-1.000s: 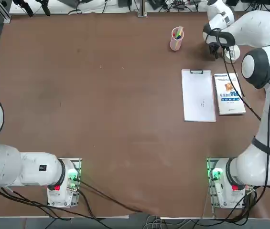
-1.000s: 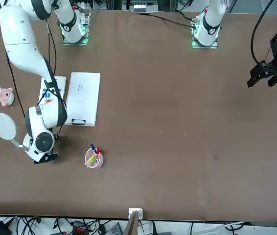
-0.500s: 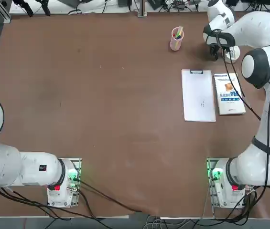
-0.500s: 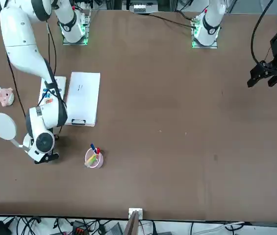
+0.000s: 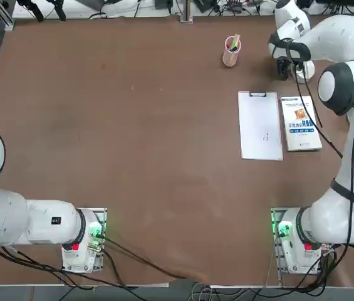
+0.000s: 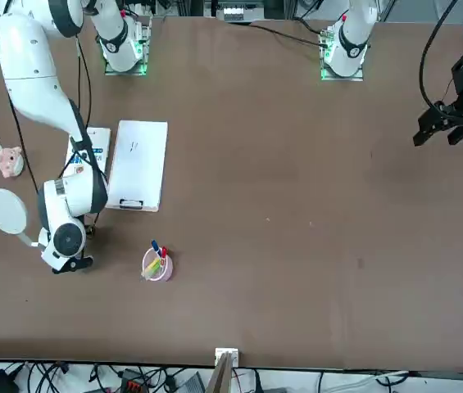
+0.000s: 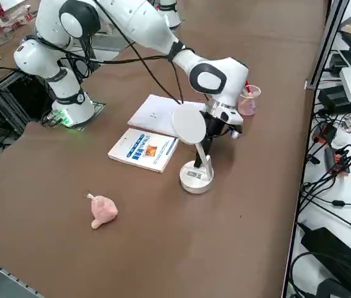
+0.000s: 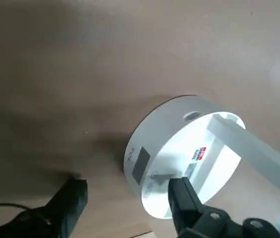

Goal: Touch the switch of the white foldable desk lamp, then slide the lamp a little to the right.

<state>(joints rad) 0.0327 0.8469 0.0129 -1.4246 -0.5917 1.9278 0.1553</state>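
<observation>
The right gripper (image 8: 127, 193), with its two black fingers standing wide apart and nothing gripped between them, was low over the brown table (image 7: 163, 248), close to the round base of the white foldable desk lamp (image 7: 196, 179). The lamp stood upright near the white book with blue print and an orange picture (image 7: 143, 149), and its flat round head was raised above the base. The pink mesh pen cup (image 5: 231, 55) stood apart, beyond the white clipboard (image 5: 260, 126).
</observation>
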